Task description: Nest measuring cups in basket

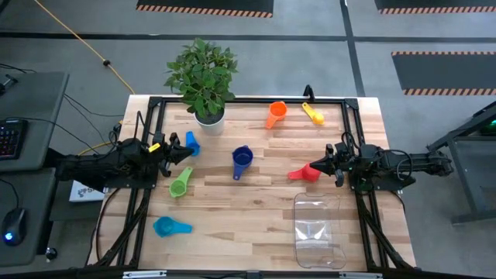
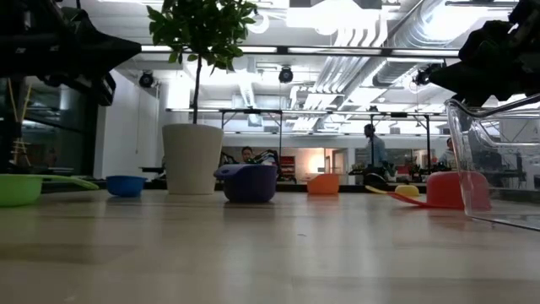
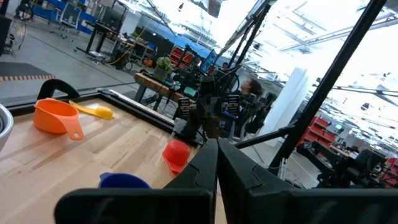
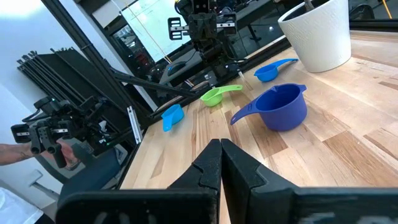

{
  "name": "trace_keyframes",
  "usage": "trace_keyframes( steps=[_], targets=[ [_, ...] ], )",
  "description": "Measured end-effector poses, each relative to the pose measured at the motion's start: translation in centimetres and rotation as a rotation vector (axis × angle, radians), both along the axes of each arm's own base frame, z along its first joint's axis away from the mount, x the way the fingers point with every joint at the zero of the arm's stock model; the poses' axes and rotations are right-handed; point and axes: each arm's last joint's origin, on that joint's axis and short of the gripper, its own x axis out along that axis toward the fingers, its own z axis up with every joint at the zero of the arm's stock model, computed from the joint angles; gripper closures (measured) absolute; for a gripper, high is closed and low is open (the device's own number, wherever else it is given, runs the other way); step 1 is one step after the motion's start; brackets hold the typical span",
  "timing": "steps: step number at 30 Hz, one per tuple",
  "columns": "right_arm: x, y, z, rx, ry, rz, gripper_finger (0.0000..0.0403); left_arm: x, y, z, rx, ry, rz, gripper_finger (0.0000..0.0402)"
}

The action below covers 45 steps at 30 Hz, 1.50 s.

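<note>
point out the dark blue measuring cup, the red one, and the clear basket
dark blue measuring cup [image 1: 242, 157]: high view, on its bowl.
red measuring cup [image 1: 310, 172]: high view, on its bowl.
clear basket [image 1: 297, 225]: high view, on its left wall.

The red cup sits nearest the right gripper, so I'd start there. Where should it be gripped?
Grip the red cup by its short flat handle, which points left toward the table's middle, away from the right gripper. Probably come from above: the bowl stands between gripper and handle.
</note>
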Motion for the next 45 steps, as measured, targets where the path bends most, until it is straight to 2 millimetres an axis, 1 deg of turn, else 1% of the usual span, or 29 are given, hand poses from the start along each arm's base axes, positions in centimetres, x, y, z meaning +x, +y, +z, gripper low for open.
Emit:
trace_keyframes(
  steps=[16,18,20,23,25,27,30,35,38,40,42,45],
  targets=[
    [0.0,0.0,0.0,0.000,0.000,0.000,0.0402,0.0,0.0,0.1,-0.008,-0.011,0.006,0.0401],
    [0.0,0.0,0.0,0.000,0.000,0.000,0.0402,-0.1,0.1,0.3,-0.093,-0.039,0.006,0.0401],
    [0.0,0.0,0.0,0.000,0.000,0.000,0.0402,-0.2,0.1,0.8,-0.185,-0.107,-0.013,0.0401],
    [0.0,0.0,0.0,0.000,0.000,0.000,0.0402,-0.4,0.1,1.5,-0.242,-0.190,-0.028,0.0401],
    [0.0,0.0,0.0,0.000,0.000,0.000,0.0402,-0.6,0.3,2.1,-0.274,-0.266,0.037,0.0401],
    [0.0,0.0,0.0,0.000,0.000,0.000,0.0402,-0.7,0.5,3.0,-0.308,-0.292,0.095,0.0400],
    [0.0,0.0,0.0,0.000,0.000,0.000,0.0402,-0.1,0.5,4.3,-0.309,-0.177,0.123,0.0382],
    [0.0,0.0,0.0,0.000,0.000,0.000,0.0402,1.7,0.5,6.6,-0.274,0.247,0.123,0.0318],
    [0.0,0.0,0.0,0.000,0.001,0.000,0.0402,3.0,0.5,8.4,-0.265,0.438,0.107,0.0277],
    [0.0,0.0,0.0,0.000,0.000,0.000,0.0402,4.1,0.5,9.2,-0.272,0.532,0.089,0.0253],
    [0.0,0.0,0.0,0.000,0.001,0.000,0.0402,5.5,0.4,9.4,-0.295,0.605,0.067,0.0233],
    [0.0,0.0,0.0,0.000,0.000,0.000,0.0402,7.6,-0.3,8.9,-0.311,0.654,-0.014,0.0213]
  ],
)
